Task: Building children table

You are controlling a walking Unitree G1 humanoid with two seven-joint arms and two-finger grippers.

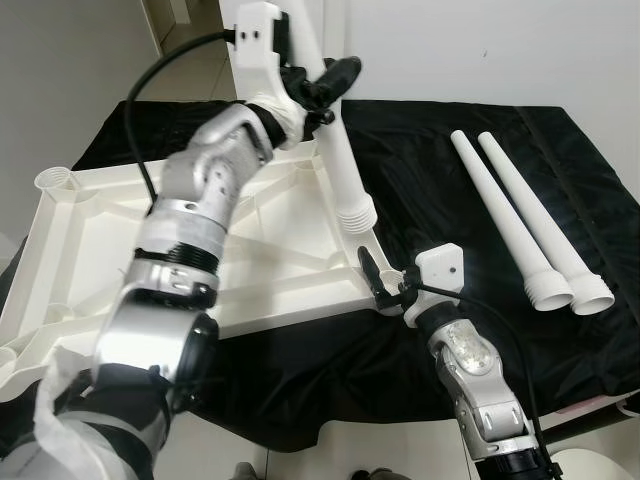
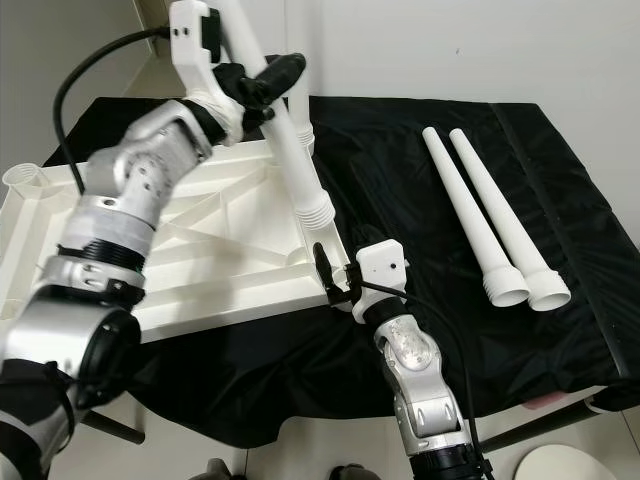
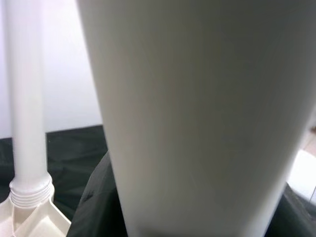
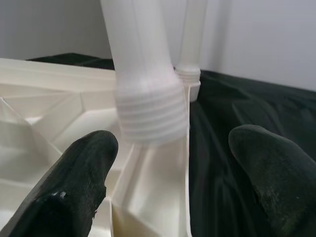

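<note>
Nearest us, our right gripper (image 4: 168,182) spreads its fingers around the corner socket of the upturned tabletop (image 1: 270,250). Our left gripper (image 1: 325,85) pinches a leg (image 1: 345,170) tilted above it — one leg (image 3: 27,123) stands screwed in; two legs (image 1: 525,225) lie beside.

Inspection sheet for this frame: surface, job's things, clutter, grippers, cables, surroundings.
Surface: black cloth covering a table.
Job's things: white tabletop lying upside down; one leg already standing in its far corner socket; held leg tilted, threaded end above the near corner; two spare legs lying side by side on the cloth.
Clutter: nothing seen.
Grippers: left gripper shut on the held leg; right gripper open at the near corner.
Cables: black cable looping over the left arm.
Surroundings: white wall behind.
</note>
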